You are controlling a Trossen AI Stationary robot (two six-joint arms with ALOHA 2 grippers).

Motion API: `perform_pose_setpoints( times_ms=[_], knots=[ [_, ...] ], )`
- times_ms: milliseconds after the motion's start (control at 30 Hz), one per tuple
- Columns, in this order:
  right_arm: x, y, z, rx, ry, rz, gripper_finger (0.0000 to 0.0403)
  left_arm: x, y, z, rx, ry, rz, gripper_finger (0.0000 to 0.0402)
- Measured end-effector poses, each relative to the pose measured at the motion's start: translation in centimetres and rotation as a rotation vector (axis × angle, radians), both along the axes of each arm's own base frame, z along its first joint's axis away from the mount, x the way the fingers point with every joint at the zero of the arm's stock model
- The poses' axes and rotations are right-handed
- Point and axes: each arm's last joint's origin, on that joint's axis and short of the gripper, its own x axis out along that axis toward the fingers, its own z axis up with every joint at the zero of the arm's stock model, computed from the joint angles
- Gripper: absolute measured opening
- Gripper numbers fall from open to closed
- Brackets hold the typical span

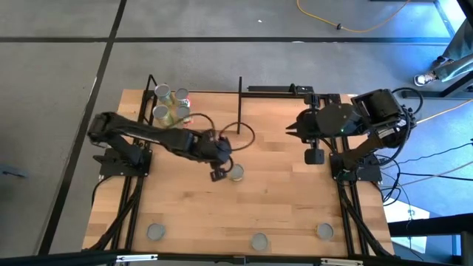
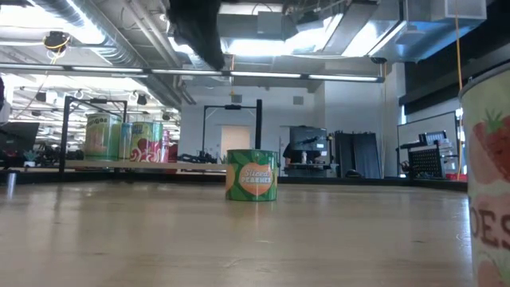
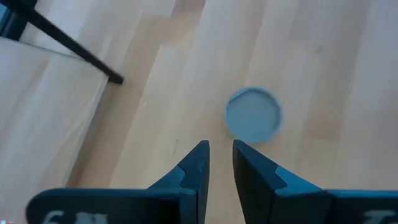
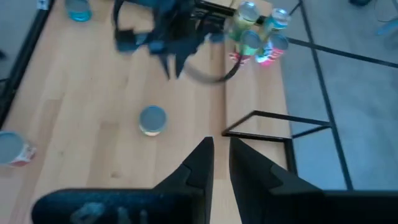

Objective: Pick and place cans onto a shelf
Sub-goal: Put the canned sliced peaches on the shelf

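Observation:
A can with a grey top [image 1: 236,172] and a green and orange label [image 2: 252,175] stands upright on the tabletop near its middle. My left gripper [image 1: 220,171] hovers above the table just left of this can, pointing down. Its fingers [image 3: 219,155] are slightly open and empty, and the can's top [image 3: 253,115] shows just beyond them. Several cans [image 1: 170,103] stand on the shelf [image 1: 211,103] at the far left; they also show in the low view [image 2: 127,137]. My right gripper [image 1: 290,131] waits slightly open and empty [image 4: 221,152] above the table's right side.
Three more cans stand along the table's near edge [image 1: 155,232], [image 1: 259,241], [image 1: 324,231]; one looms at the right of the low view [image 2: 488,175]. Black shelf rods [image 3: 74,46] and a looping cable [image 1: 238,134] lie beside the left gripper.

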Motion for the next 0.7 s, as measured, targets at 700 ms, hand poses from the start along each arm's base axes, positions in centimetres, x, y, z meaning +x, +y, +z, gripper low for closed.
perform_pose_setpoints(
  times_ms=[700],
  knots=[
    [0.0, 0.0, 0.0, -0.017, -0.001, -0.007, 0.0053, 4.7, 1.2, -6.8, -0.34, -0.006, 0.493, 0.0064]
  ],
)
